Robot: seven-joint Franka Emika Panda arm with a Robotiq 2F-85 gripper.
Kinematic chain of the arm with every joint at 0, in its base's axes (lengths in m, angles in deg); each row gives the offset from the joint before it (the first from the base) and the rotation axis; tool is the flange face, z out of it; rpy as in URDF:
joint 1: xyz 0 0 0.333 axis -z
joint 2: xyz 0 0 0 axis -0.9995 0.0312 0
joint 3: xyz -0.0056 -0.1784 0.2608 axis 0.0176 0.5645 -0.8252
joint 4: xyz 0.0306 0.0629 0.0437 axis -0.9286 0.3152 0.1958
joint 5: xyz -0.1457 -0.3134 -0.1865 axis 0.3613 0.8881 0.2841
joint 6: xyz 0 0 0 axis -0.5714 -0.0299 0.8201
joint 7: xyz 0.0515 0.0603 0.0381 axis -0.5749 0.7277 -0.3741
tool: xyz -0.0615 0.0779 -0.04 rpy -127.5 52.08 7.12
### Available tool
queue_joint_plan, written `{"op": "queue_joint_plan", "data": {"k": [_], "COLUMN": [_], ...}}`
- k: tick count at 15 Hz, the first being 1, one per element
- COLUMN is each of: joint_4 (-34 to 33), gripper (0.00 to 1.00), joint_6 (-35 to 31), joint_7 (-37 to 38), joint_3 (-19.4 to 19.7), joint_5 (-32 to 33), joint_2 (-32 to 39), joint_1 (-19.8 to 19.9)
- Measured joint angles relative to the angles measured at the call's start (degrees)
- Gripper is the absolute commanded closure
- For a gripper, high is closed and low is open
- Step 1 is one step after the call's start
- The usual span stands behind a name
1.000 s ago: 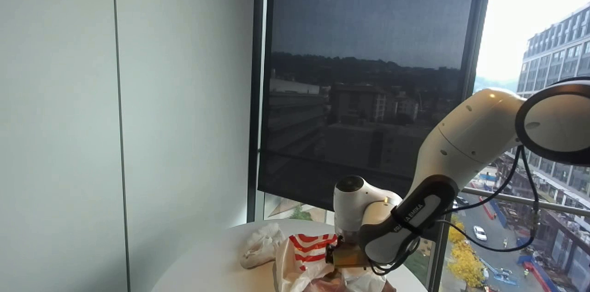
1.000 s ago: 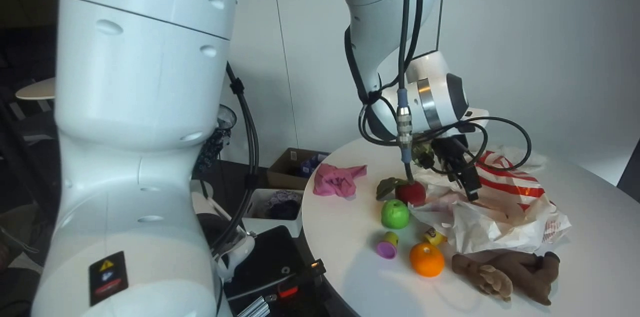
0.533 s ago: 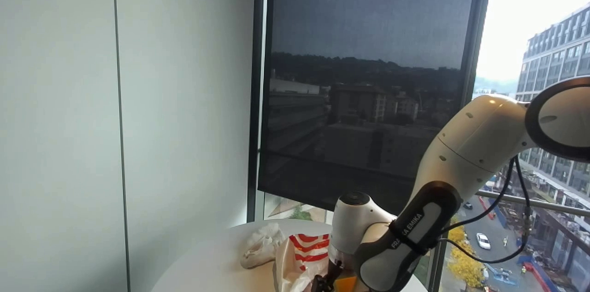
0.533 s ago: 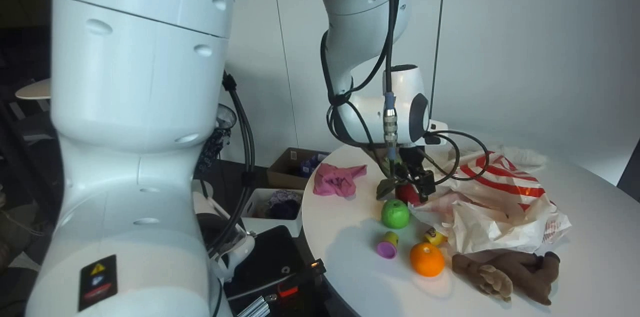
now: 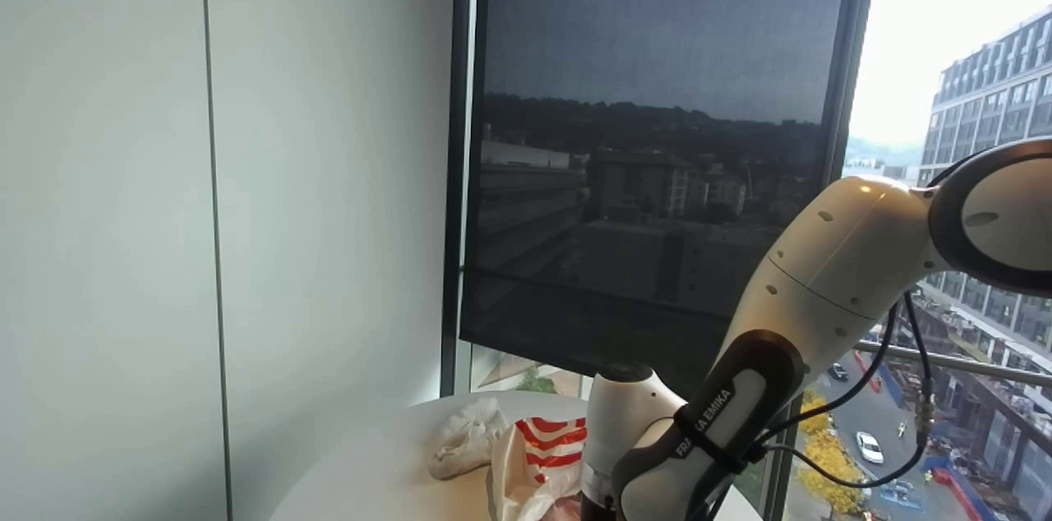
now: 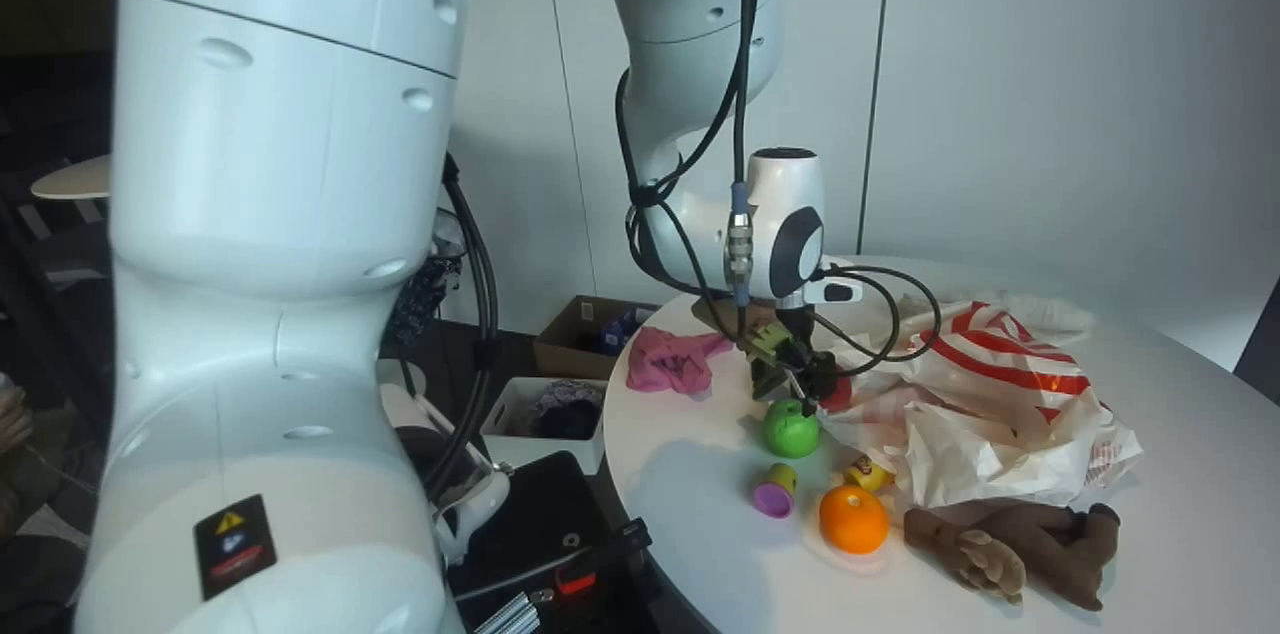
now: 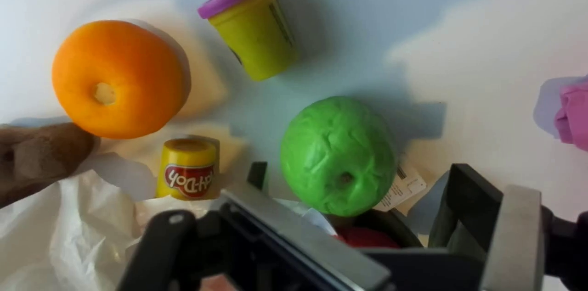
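- Currently, the gripper (image 7: 360, 175) hangs over the green fruit (image 7: 337, 155), its fingers spread apart and released; whether they touch it I cannot tell.
- The green fruit sits on the white table (image 6: 1200, 514), inward from the rounded edge nearest the robot's upright column (image 6: 280, 314), a red fruit (image 6: 838, 396) close beside it.
- A pink cloth (image 6: 675, 361) lies close to that same edge.
- A purple-lidded tub (image 7: 259, 36) lies near an orange (image 7: 119, 80) and a yellow tub (image 7: 186, 169).
- The red-and-white bag (image 6: 985, 449) spreads toward the far edge, where a white bundle (image 5: 468, 439) rests.
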Motion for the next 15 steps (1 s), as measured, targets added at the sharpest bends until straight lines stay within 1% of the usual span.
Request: {"op": "queue_joint_plan", "data": {"k": [2,4,10,15], "joint_4": [0.00,-0.01,-0.49,-2.35], "gripper": [0.00,0.00,0.00,0.00], "joint_6": [-0.26,-1.06,-3.47,-4.43], "joint_7": [-0.64,-1.26,-3.91,-5.35], "joint_3": [2.92,4.83,6.38,7.59], "joint_5": [1.51,2.18,2.21,2.21], "joint_2": [0.69,1.68,5.64,7.96], "joint_1": [-2.55,-4.37,-6.23,-8.03]}}
